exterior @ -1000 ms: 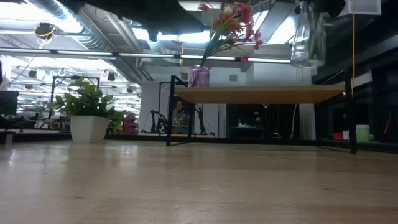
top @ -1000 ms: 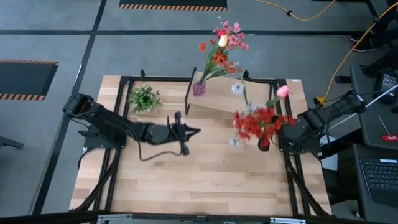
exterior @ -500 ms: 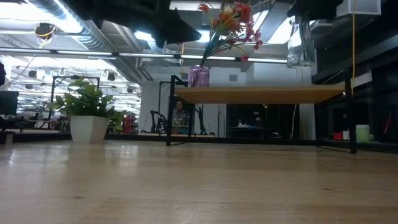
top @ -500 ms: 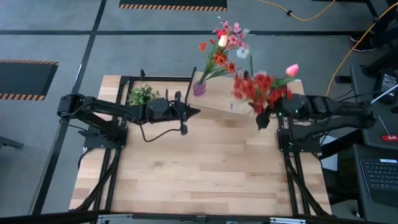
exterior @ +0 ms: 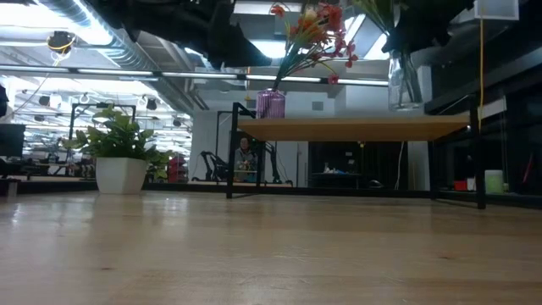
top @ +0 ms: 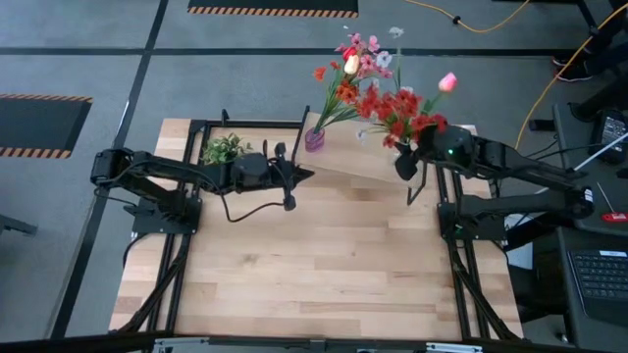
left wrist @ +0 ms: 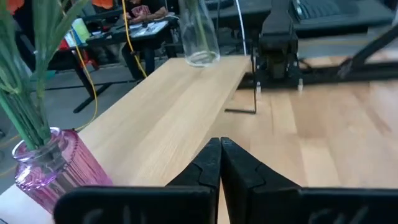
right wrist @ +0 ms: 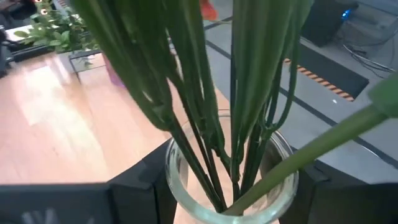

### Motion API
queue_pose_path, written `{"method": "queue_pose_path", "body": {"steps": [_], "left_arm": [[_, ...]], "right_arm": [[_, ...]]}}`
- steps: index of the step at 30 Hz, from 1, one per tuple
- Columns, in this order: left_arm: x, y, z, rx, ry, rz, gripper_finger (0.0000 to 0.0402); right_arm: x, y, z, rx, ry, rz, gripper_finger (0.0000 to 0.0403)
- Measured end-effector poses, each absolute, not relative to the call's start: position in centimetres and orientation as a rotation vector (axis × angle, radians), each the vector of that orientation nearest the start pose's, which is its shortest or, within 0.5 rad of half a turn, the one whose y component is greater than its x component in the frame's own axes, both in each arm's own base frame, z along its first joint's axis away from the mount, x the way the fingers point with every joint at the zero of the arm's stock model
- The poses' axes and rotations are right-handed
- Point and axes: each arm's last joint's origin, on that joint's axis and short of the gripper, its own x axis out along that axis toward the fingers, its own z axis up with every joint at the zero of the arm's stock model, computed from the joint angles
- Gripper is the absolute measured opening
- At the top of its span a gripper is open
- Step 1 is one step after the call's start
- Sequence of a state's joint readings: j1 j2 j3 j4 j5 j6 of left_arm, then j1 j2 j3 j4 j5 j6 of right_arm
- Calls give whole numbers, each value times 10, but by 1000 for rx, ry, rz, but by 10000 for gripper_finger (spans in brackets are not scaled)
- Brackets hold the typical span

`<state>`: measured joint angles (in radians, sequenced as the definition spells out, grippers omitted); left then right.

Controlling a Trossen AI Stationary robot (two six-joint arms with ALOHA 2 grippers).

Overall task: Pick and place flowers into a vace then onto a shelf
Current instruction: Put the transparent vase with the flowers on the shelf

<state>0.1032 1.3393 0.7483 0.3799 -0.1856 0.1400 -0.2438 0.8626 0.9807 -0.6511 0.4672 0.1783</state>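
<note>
While one pink vase (top: pixel 314 139) of flowers (top: pixel 345 69) already stands on the shelf (top: pixel 353 162), the right fingers (right wrist: pixel 155 180) hold a glass vase (right wrist: pixel 230 186) of red flowers (top: pixel 397 108) just over the shelf's far end, not yet let go; the left fingers (left wrist: pixel 219 163) are closed on nothing

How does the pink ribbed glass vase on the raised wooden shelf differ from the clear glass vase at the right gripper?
The pink ribbed glass vase stands free on the light-wood shelf; the clear glass vase sits between the right gripper's fingers, just above the shelf's other end. The pink vase is tinted and ribbed, the clear vase smooth and colourless. The clear vase's bouquet looks redder and fuller. Both hold green-stemmed flowers.
</note>
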Motion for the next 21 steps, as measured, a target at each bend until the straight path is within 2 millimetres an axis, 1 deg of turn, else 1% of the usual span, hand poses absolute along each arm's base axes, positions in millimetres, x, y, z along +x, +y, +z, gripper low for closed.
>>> {"method": "queue_pose_path", "body": {"steps": [4, 8, 13, 17, 21], "left_arm": [[286, 35, 253, 186, 264, 266, 2], [279, 40, 259, 194, 268, 251, 3], [268, 56, 264, 150, 262, 226, 5], [265, 67, 264, 122, 264, 198, 4], [262, 77, 261, 109, 290, 226, 2]], "right_arm": [[155, -58, 342, 111, 450, -770, 186], [149, -61, 337, 136, 412, -782, 186], [148, -64, 333, 133, 415, -775, 186], [151, -66, 332, 128, 415, -768, 186], [152, -66, 332, 134, 414, -759, 186]]}}
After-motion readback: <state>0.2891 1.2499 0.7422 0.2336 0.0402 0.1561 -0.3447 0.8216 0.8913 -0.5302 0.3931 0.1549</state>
